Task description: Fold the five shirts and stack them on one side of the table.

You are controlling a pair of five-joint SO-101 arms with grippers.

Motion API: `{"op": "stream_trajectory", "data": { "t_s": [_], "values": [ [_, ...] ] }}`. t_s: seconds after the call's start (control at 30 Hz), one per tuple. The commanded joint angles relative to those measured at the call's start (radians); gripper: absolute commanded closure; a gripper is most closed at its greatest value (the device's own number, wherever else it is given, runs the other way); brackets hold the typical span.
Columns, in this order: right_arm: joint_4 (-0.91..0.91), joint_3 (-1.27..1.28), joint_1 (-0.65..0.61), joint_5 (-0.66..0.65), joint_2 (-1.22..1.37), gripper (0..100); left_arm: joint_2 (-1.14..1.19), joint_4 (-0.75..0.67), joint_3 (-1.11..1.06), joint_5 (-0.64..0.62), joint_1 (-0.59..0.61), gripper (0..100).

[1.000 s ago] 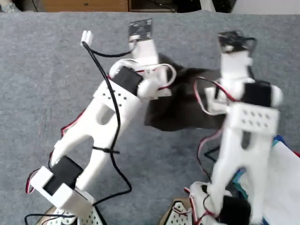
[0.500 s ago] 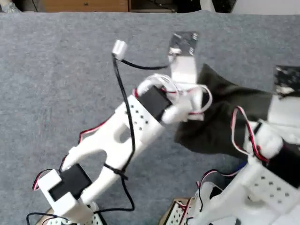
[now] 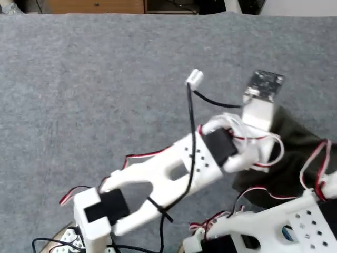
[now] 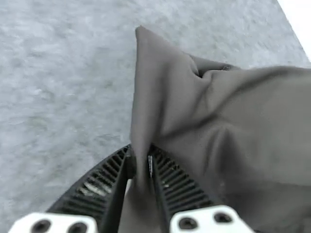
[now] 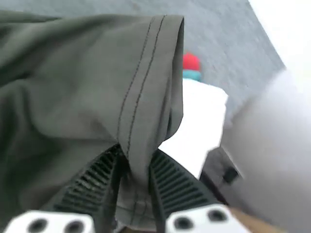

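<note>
The grey worktop (image 3: 105, 79) had a dark shirt (image 3: 292, 158) toward four o'clock; left claw (image 4: 141, 170) pinched its fold; right claw (image 5: 137, 170) clamped its stitched hem.

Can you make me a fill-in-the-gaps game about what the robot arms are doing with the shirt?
1. The number of grippers pinching the dark shirt is ____.
2. The left gripper is ____ (open or shut) on it.
3. The right gripper is shut on the same ____.
4. The table has a cover of the colour ____.

Missing words: two; shut; shirt; grey.
</note>
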State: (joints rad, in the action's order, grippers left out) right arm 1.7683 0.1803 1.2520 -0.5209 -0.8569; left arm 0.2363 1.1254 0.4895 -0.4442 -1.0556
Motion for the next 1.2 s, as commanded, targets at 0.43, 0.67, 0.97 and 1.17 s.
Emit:
{"op": "stream_trajectory", "data": {
  "t_s": [0.43, 0.67, 0.97, 1.17],
  "values": [
    [-0.203, 0.108, 0.412, -0.170, 0.139, 99.4, 0.285, -0.044, 0.370, -0.005, -0.135, 98],
    [-0.250, 0.111, 0.427, -0.170, 0.142, 99.4, 0.292, -0.054, 0.402, -0.005, -0.135, 98],
    [-0.265, 0.131, 0.427, -0.161, 0.139, 99.4, 0.292, -0.057, 0.379, -0.005, -0.130, 98],
    [-0.264, 0.131, 0.427, -0.160, 0.137, 99.0, 0.291, -0.057, 0.359, -0.005, -0.130, 98]
  ]
}}
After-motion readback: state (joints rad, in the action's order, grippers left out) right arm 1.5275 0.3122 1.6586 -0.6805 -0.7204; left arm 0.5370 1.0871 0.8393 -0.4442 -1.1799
